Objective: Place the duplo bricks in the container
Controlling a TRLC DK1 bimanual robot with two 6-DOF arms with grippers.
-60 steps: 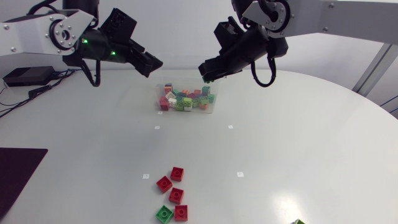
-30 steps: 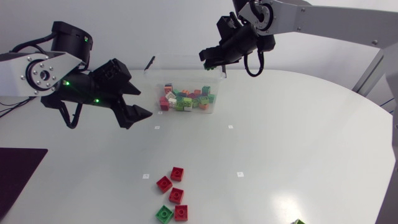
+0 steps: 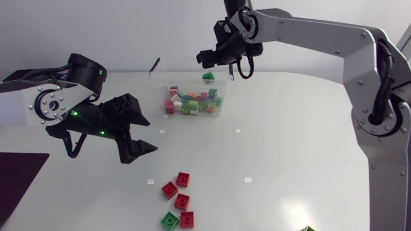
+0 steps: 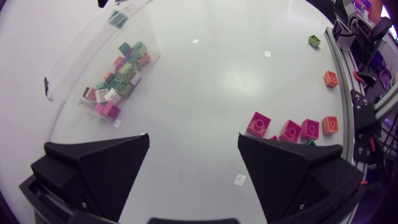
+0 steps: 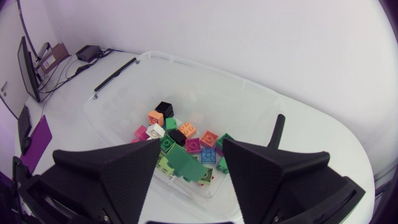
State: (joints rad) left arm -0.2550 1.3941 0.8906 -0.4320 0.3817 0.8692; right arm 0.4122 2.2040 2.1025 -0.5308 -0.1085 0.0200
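Noted: left arm [image 3: 50, 102] has silver-grey links, black joints, a round screwed hub, green lights and a looped black cable. The right arm [image 3: 308, 27] is the same grey and black, with its own cable loop. The left end effector [image 3: 152, 135] and right end effector [image 3: 209, 61] are matte black, with textured wedge fingers.

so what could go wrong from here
1. The green brick under the open right gripper looks airborne above the container; it may bounce off the pile and over the rim.
2. The red bricks ahead of the open left gripper lie close together, with a second green brick beside them, so closing on one may shove its neighbours.
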